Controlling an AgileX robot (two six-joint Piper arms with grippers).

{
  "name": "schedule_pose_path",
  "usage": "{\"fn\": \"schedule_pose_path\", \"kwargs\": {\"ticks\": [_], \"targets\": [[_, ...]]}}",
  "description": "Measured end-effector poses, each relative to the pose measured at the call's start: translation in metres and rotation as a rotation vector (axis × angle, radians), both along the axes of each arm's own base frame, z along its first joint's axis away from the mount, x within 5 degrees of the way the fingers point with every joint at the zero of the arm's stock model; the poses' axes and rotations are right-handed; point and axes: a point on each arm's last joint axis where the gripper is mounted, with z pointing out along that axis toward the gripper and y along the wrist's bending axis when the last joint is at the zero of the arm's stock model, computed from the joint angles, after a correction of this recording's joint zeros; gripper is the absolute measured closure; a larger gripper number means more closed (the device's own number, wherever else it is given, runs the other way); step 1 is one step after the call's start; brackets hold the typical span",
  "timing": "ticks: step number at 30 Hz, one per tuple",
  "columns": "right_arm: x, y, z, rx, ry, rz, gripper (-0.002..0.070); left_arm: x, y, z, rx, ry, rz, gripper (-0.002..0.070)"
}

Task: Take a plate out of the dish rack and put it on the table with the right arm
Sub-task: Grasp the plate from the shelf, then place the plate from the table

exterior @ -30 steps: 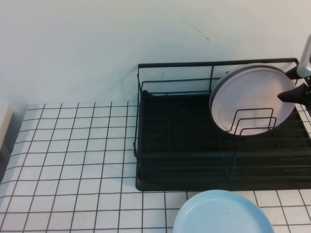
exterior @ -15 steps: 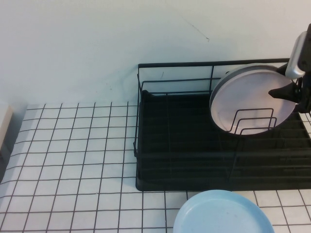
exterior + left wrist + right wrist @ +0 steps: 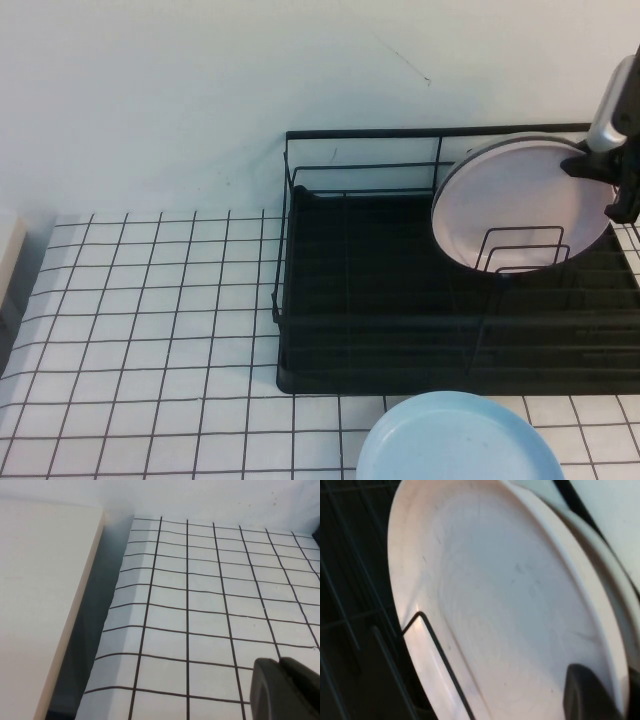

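The pink plate (image 3: 510,205) stands up on its edge in the back right part of the dish rack (image 3: 370,300), leaning back w/ a grey-white plate (image 3: 470,160) right behind it & wire dividers (image 3: 520,250) in front of its low part. It's not out yet, so the job is near the start. It looks stiff & hard, prob light enough for one arm, but smooth & matte so it could slip, and it could chip or break if it drops or bangs the wires. Best spot to hold it, I think, is the thin raised rim at the upper right, one finger on the front face & one behind, between the 2 plates. The right gripper (image 3: 600,185) is right there at that rim, on the right side of the rack; in the right wrist view one black finger (image 3: 587,692) sits on the front face of the plate near the rim. Can't tell if it is spread or pinching yet. The left gripper (image 3: 285,690) is parked low over the table (image 3: 150,300) on the far left, well apart from the rack, looks pressed together & holding nothing. A light blue plate (image 3: 455,440) lies flat on the table just in front of the rack, so the pink one needs a bare spot beside it.
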Motion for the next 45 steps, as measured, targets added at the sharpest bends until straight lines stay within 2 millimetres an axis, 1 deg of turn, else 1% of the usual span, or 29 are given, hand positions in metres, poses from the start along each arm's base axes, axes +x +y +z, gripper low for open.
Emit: {"fn": "schedule_pose_path", "kwargs": {"ticks": [3,6,10,14,16,19,21,23,25,27,30,32,33,37,40,43,45], "targets": [[-0.007,0.001,0.015,0.007,-0.016,0.014,0.0584,0.000,0.000,0.000,0.000,0.000,0.000,0.0678],[-0.022,0.003,0.040,-0.012,-0.054,0.049,0.0584,0.000,0.000,0.000,0.000,0.000,0.000,0.0678],[-0.049,0.005,0.081,0.007,-0.087,0.042,0.0591,0.000,0.000,0.000,0.000,0.000,0.000,0.0678],[-0.081,0.007,0.114,0.042,-0.066,0.030,0.0591,0.000,0.000,0.000,0.000,0.000,0.000,0.0678],[-0.099,0.009,0.130,0.078,-0.040,0.015,0.0591,0.000,0.000,0.000,0.000,0.000,0.000,0.0678],[-0.122,0.011,0.146,0.166,0.036,-0.041,0.0591,0.000,0.000,0.000,0.000,0.000,0.000,0.0678],[-0.134,0.013,0.152,0.248,0.142,-0.103,0.0591,0.000,0.000,0.000,0.000,0.000,0.000,0.0678],[-0.143,0.015,0.151,0.306,0.271,-0.140,0.0591,0.000,0.000,0.000,0.000,0.000,0.000,0.0678],[-0.152,0.018,0.148,0.344,0.405,-0.151,0.0591,0.000,0.000,0.000,0.000,0.000,0.000,0.0678],[-0.156,0.021,0.141,0.386,0.491,-0.149,0.0591,0.000,0.000,0.000,0.000,0.000,0.000,0.0678],[-0.166,0.026,0.124,0.462,0.586,-0.152,0.0591,0.000,0.000,0.000,0.000,0.000,0.000,0.0678],[-0.175,0.028,0.106,0.493,0.657,-0.158,0.0591,0.000,0.000,0.000,0.000,0.000,0.000,0.0678],[-0.181,0.029,0.093,0.502,0.700,-0.162,0.0591,0.000,0.000,0.000,0.000,0.000,0.000,0.0678],[-0.206,0.030,0.033,0.500,0.893,-0.202,0.0591,0.000,0.000,0.000,0.000,0.000,0.000,0.0678],[-0.218,0.029,-0.004,0.492,0.950,-0.266,0.0591,0.000,0.000,0.000,0.000,0.000,0.000,0.0678],[-0.222,0.027,-0.028,0.491,0.942,-0.320,0.0591,0.000,0.000,0.000,0.000,0.000,0.000,0.0678],[-0.221,0.026,-0.038,0.497,0.930,-0.341,0.0591,0.000,0.000,0.000,0.000,0.000,0.000,0.0678]]}}
